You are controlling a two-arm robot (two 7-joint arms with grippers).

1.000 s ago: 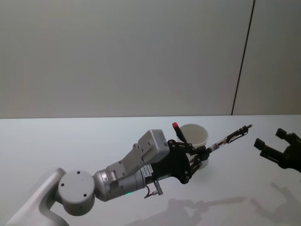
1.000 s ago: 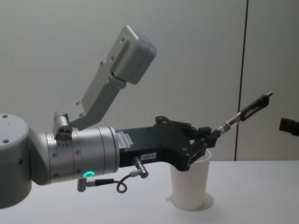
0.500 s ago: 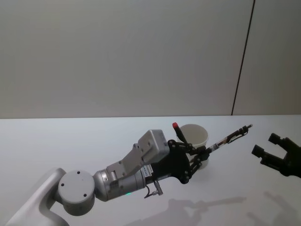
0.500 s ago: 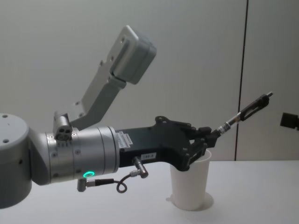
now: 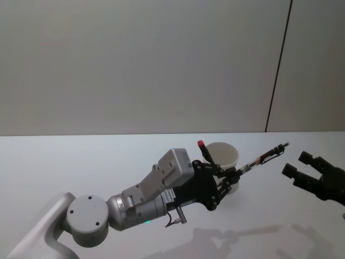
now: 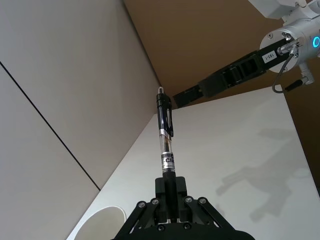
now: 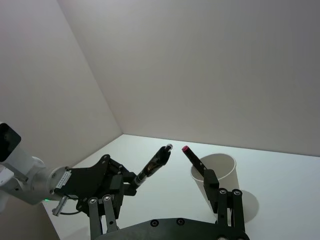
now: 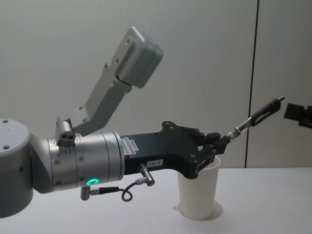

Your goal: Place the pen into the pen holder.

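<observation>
Your left gripper (image 5: pixel 233 176) clamped on the pen (image 5: pixel 264 157) above the desk (image 5: pixel 64 162), pen angled upward beside the cup (image 5: pixel 223 156) near the desk's far edge, your right gripper (image 5: pixel 302 168) spread apart, near the pen's tip.

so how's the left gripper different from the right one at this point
The left gripper is shut on the pen, while the right gripper is open and holds nothing. The left gripper sits beside the pen holder, near its rim; the right gripper hangs apart from it, just off the pen's free end. Both are black linkage grippers above the white table, pointing toward each other.
</observation>
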